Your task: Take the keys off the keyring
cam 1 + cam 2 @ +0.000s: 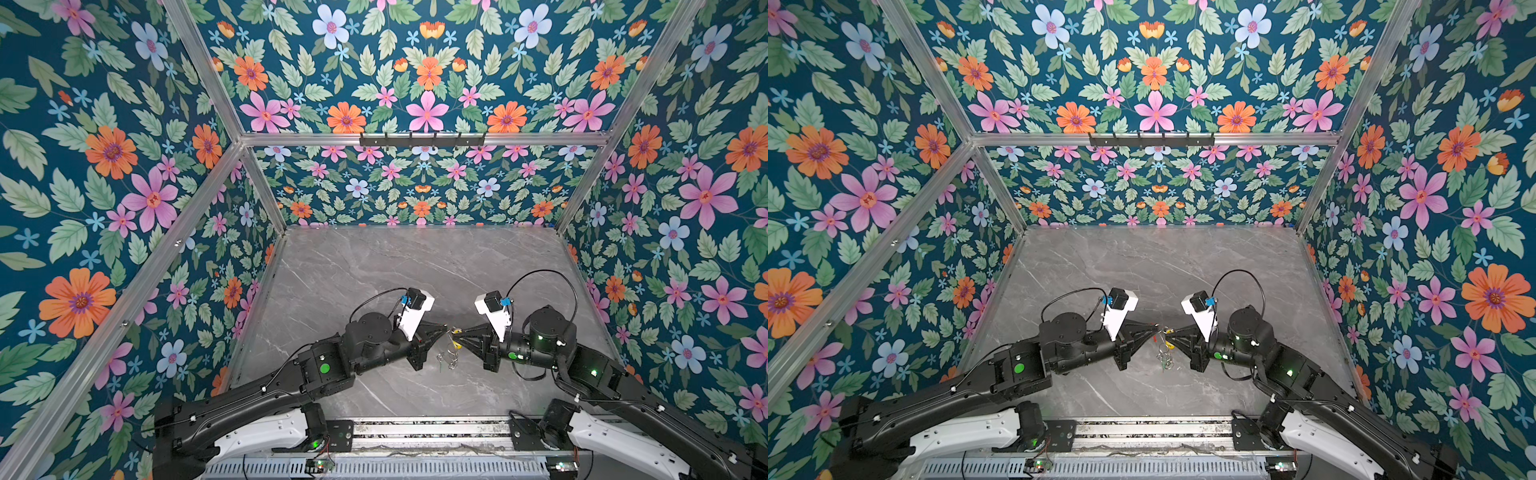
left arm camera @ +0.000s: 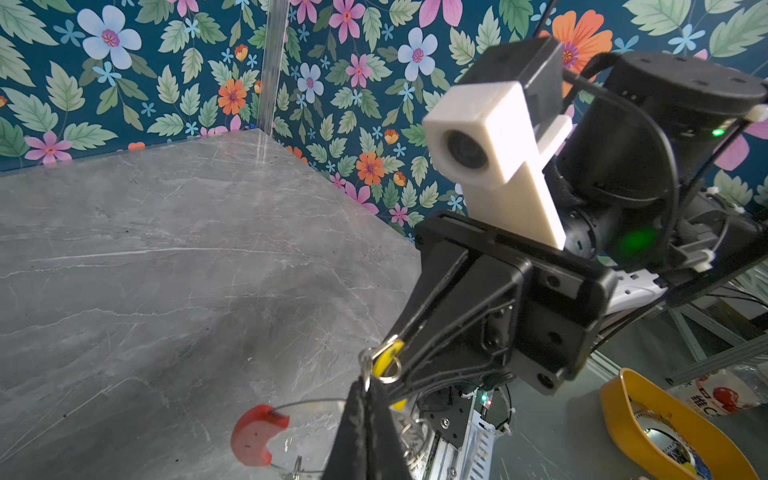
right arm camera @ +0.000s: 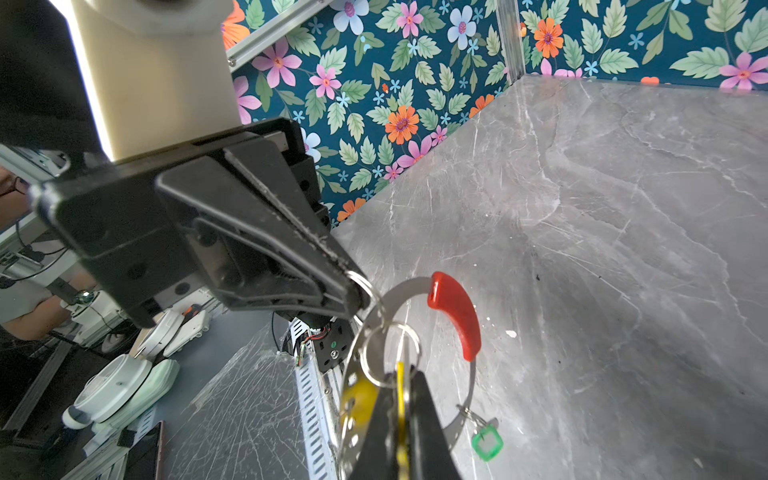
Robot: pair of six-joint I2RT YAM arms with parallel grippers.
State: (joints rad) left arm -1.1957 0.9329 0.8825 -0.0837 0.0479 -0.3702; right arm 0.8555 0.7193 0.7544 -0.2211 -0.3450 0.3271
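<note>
Both arms meet over mid surface (image 1: 374, 270). In both top views the tool tips sit nearly nose to nose, w/ a small silver tangle hanging just under them.

L tool (image 3: 359, 293): jaws closed, pinching the keyring (image 3: 409, 286) on its bare grey band. The grip pt is near 1 end of the red sleeve (image 3: 455, 316) but not on it.

R tool (image 3: 399, 411): jaws closed on the yellow tag (image 2: 384, 360). The tag is edge-on between the fingers in R wrist view. In L wrist view 1 end pokes out past the tips.

Split ring (image 3: 365, 359) of the yellow tag sits between the 2 tools. It appears looped round the keyring band, right beside the L tool's grip. The overlap is too tight to be sure.

Green tag (image 3: 487, 442) dangles on its own small ring from the keyring arc past the other end of the sleeve. Neither tool touches it.

Keyring position: held up between the tools and tilted, w/ most of the loop hanging below the tips and a shadow on the surface beneath. Can't tell whether its low edge touches the surface.
</note>
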